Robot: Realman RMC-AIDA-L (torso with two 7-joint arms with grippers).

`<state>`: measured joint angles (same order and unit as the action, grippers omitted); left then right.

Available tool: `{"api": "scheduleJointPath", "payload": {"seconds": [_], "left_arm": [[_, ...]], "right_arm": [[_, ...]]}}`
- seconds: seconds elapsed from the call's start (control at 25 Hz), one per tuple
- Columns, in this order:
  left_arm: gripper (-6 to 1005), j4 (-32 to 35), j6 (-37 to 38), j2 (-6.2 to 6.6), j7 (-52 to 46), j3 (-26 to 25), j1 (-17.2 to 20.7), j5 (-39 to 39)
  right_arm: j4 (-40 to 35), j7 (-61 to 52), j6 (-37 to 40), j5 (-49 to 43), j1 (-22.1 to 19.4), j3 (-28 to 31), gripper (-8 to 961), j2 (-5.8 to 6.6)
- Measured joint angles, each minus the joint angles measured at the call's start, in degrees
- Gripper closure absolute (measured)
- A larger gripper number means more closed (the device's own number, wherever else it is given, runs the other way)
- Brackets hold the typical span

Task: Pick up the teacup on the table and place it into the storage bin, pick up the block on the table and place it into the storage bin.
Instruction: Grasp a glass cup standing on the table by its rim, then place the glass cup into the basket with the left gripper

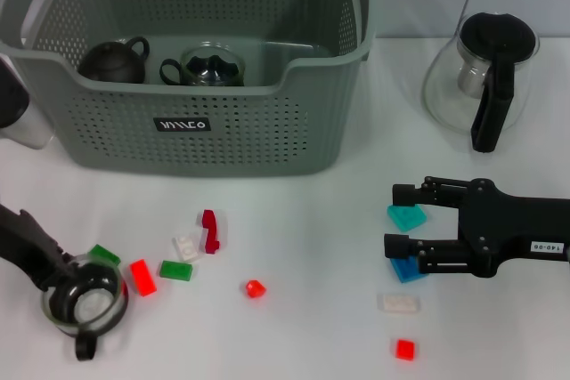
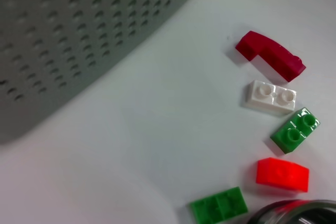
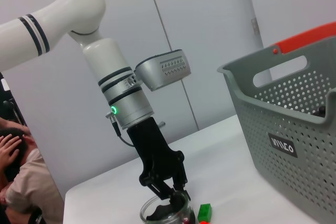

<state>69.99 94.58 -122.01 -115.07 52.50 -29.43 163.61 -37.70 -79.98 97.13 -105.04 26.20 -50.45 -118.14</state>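
- While the storage bin (image 1: 191,122) is standing at the far left of the table (image 1: 303,246), two things are being held inside it: a dark teapot (image 1: 113,60) at its left and a glass cup (image 1: 212,68) with a dark handle just beside it.
- A glass teacup (image 1: 85,302) at the near left is about to be pinched on its rim by the left gripper (image 1: 55,273); in the right wrist view (image 3: 169,198) the fingers are seen still apart at the cup's rim, with the cup sitting on the table.
- Just right of that teacup, a green block (image 1: 104,254), a red block (image 1: 142,277), a second green block (image 1: 176,270), a white block (image 1: 186,246) and a dark red curved piece (image 1: 209,230) are lying in a cluster; a small red piece (image 1: 255,288) is lying farther right.
- At the right, the right gripper (image 1: 403,230) is being held raised with fingers spread; a teal block (image 1: 406,215) and a blue block (image 1: 406,269) are lying below its fingertips.
- Nearer, a white block (image 1: 399,303) and a red block (image 1: 405,349) are lying apart.
- A glass pitcher (image 1: 481,77) with a black lid is standing at the far right.
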Motion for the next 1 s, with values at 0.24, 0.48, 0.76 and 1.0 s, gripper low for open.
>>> {"api": "scheduleJointPath", "payload": {"seconds": [0.24, 0.48, 0.76, 1.0], "left_arm": [[832, 2.13, 4.26, 0.89, 2.66, -4.31, -0.27, -3.31], [958, -4.70, 14.29, 5.92, 9.71, -17.64, -3.80, -14.30], [959, -18.53, 23.34, 10.61, 14.16, -29.04, -8.07, -35.36], [958, -15.78, 18.23, 10.52, 0.62, -28.64, -11.56, -52.20]], "right_arm": [[0.00, 0.00, 0.13, 0.01, 0.05, 0.00, 118, 0.03], [-0.05, 0.00, 0.29, 0.09, 0.08, 0.00, 118, 0.02], [-0.09, 0.00, 0.22, 0.06, 0.16, 0.00, 118, 0.02], [-0.06, -0.04, 0.21, 0.04, 0.33, 0.00, 117, 0.00]]}}
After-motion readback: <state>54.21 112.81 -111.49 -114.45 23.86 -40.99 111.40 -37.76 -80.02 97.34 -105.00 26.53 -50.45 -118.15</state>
